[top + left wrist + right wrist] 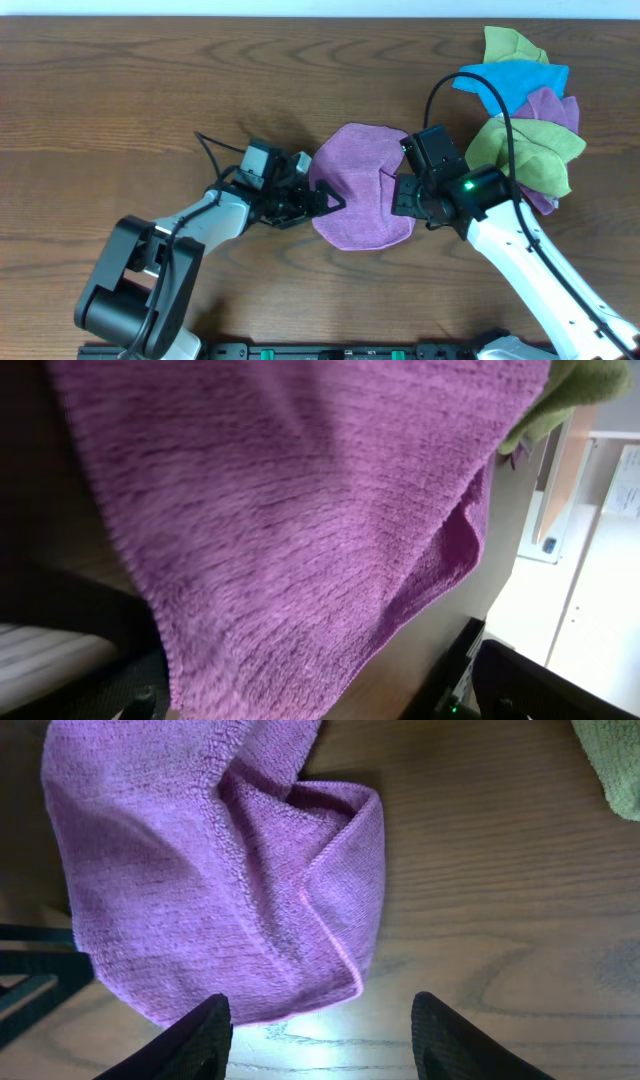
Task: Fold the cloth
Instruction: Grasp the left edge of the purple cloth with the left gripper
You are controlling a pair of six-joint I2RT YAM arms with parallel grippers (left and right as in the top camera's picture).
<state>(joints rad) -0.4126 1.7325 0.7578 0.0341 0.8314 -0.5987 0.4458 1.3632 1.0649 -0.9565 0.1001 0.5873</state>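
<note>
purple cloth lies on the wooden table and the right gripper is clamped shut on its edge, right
Not quite: the cloth does lie on the table, but the right gripper is open beside its edge, gripping nothing, as the right wrist view shows.

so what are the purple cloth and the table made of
The cloth looks like soft terry or microfibre: matte lilac, fine ribbed pile, stitched hem. The table looks like wood or wood-look laminate, I can't tell which: brown grain lines, smooth, slight sheen.
</note>
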